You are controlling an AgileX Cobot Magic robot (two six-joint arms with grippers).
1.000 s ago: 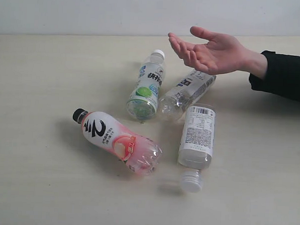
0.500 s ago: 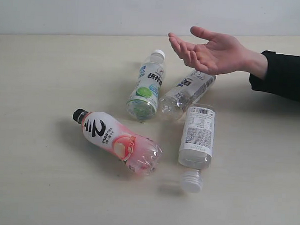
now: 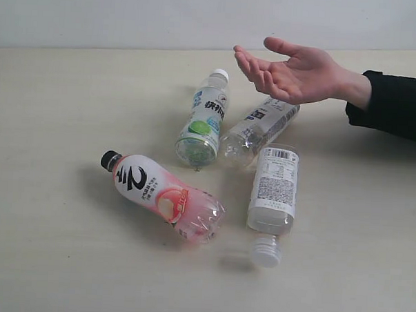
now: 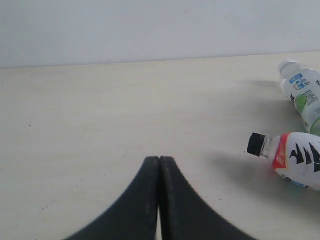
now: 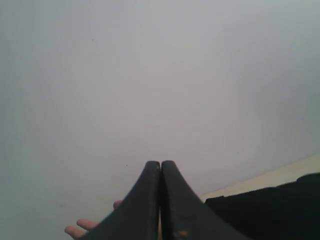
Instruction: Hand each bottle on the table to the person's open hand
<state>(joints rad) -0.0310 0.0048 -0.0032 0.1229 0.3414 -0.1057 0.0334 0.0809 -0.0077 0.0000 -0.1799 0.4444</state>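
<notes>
I see wide bare worktop (image 3: 44, 259) on the left and along the near side, so there is room to come in. The pink bottle (image 3: 163, 195) has open room by its cap (image 3: 110, 158). The green-and-white bottle (image 3: 203, 118) and the grey-labelled bottle (image 3: 259, 129) touch at their bottoms. The white-labelled bottle (image 3: 274, 186) lies just beside them, with thin gaps. The person's open hand (image 3: 294, 73) hangs over the grey-labelled bottle's top end and blocks it.

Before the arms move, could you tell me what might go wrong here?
Lying on its side, the pink-labelled bottle may roll if nudged. The green-and-white bottle and the middle white-labelled bottle lie base to base; gripping one could knock the other. The open hand hovers by that bottle's far end, risking a bump.
</notes>
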